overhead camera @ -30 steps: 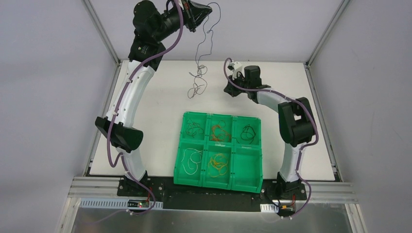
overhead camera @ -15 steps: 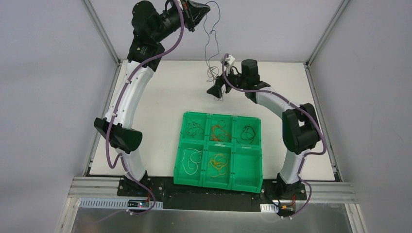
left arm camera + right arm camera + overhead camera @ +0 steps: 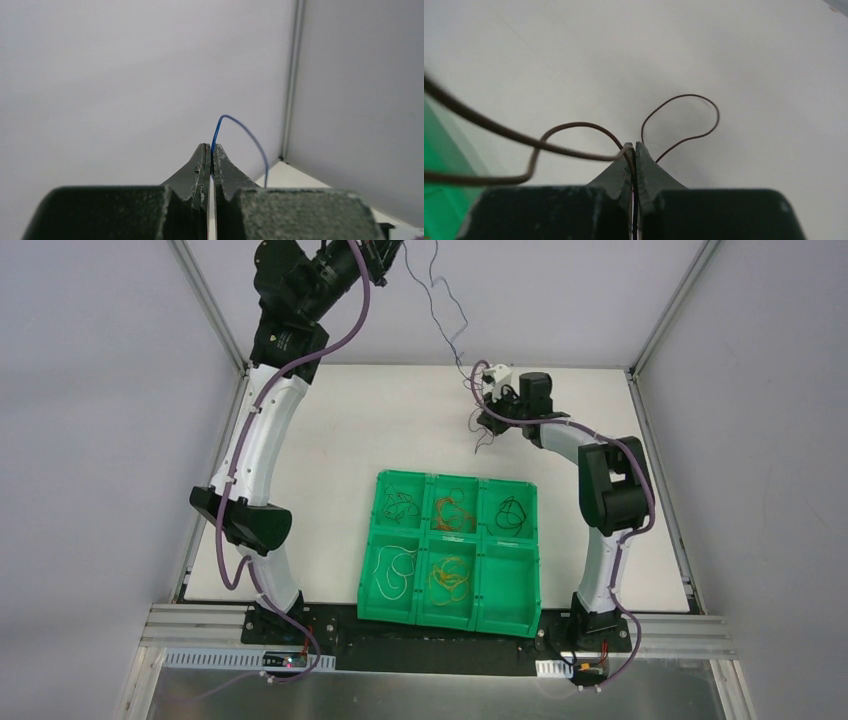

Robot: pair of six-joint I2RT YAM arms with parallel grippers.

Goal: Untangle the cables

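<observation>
My left gripper [image 3: 392,248] is raised high at the back, shut on a thin blue wire [image 3: 240,127] pinched at its tips [image 3: 212,154]. The blue wire [image 3: 443,310] runs in waves down to my right gripper [image 3: 486,422], which is low over the white table at the back. In the right wrist view that gripper [image 3: 634,146] is shut on a dark wire between the pads, and a brown wire [image 3: 574,125] loops out on both sides. A short tail [image 3: 481,443] hangs below it.
A green six-compartment tray [image 3: 508,580] sits at the table's front centre. Five of its compartments hold sorted wires: dark ones, orange [image 3: 453,512], black [image 3: 510,514], white [image 3: 395,570] and yellow-orange [image 3: 450,575]. Metal frame posts stand at the back corners.
The left gripper rose and moved left with the blue wire. The right gripper swung in, closed on the hanging tangle and pulled it right. The wire now stretches between them.
</observation>
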